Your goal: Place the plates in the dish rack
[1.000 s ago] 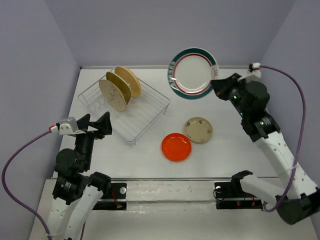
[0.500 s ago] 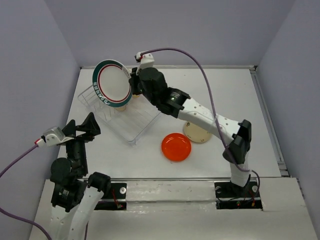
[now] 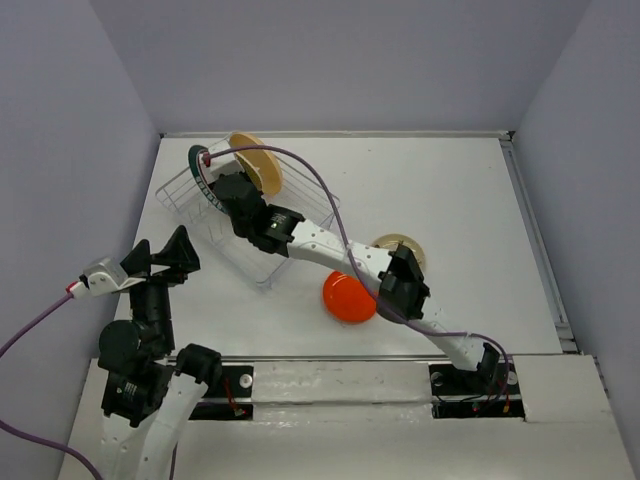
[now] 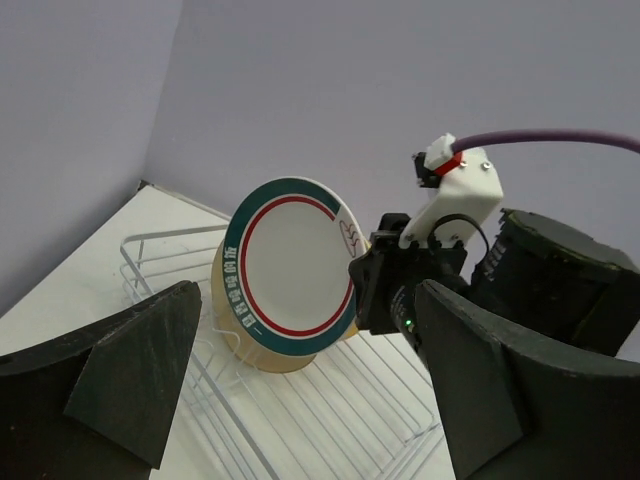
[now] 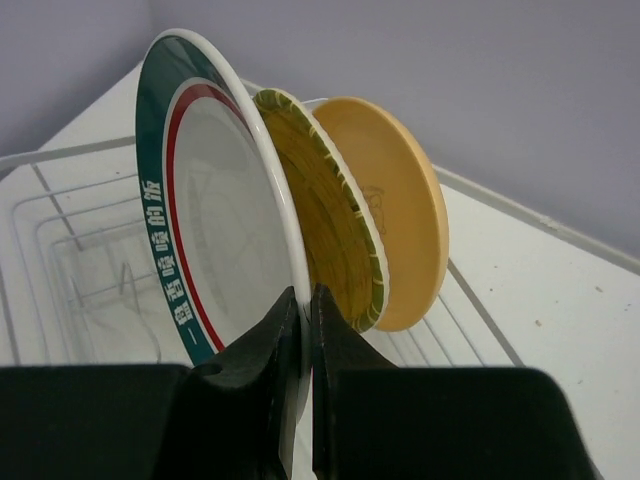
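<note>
- Right wrist view: the right gripper (image 5: 303, 300) is clamped on the lower rim of the white plate with the dark green-red rim (image 5: 215, 230), one finger on each face and the jaws nearly together.
- That plate stands on edge, close to upright. Its eating face with the printed green band is turned away from the other plates.
- Further behind it, face to back, stands the yellow-olive ribbed plate (image 5: 330, 230), and behind that the peach plate (image 5: 400, 220). All three are parallel, like books on a shelf.
- Wires of the dish rack (image 5: 40, 160) show below and beside the held plate. Whether the plate's edge already rests between the tines cannot be told.
- From the left wrist camera, a cream plate (image 4: 232, 335) peeks out directly behind the held one.
- From the top camera, the right arm reaches diagonally across the table to the rack's far-left end. The rack (image 3: 200, 230) sits at the table's far left, turned askew to the table edges.
- Near the table's middle, the small red-orange plate (image 3: 348, 298) lies flat, and the small beige plate (image 3: 400, 242) lies flat just beyond it. The arm partly covers both.
- The left gripper (image 3: 165, 250) hovers near the rack's near-left side with fingers spread wide, holding nothing and pointing toward the rack.
</note>
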Tool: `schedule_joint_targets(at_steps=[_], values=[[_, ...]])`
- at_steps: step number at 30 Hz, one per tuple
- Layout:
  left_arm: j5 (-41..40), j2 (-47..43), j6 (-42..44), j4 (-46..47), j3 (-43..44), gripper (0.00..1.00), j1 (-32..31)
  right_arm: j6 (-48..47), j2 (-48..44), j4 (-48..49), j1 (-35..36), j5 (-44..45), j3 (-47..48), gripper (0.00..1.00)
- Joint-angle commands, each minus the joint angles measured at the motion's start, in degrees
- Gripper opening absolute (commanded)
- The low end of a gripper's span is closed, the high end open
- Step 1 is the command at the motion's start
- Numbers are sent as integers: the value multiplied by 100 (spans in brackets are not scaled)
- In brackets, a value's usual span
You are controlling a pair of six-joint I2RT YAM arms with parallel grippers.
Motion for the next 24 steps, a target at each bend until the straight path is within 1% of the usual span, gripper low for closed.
schedule_joint_targets(at_steps=[1, 4, 6, 7, 12, 15, 19, 23, 24], values=[[108, -22, 0, 391, 74, 99, -7, -1079, 100, 1431, 57, 636, 434, 7], [143, -22, 0, 409, 73, 99, -7, -1438, 233, 1764, 117, 671, 381, 7], [169, -22, -9, 409, 73, 99, -7, -1772, 391, 2335, 188, 715, 250, 7], [178, -22, 0, 409, 65, 99, -7, -2104, 539, 2546, 188, 732, 310, 7], [213, -13, -9, 418, 65, 99, -15, -2626, 770, 2899, 250, 777, 566, 7], [231, -4, 0, 418, 65, 99, -15, -2582, 691, 2908, 250, 715, 496, 7], [240, -13, -9, 418, 56, 99, -24, -2372, 664, 2847, 250, 689, 162, 7], [231, -13, -9, 409, 56, 99, -24, -1731, 638, 2347, 250, 636, -171, 7], [240, -4, 9, 409, 56, 99, -24, -1443, 638, 2241, 250, 601, -225, 7]])
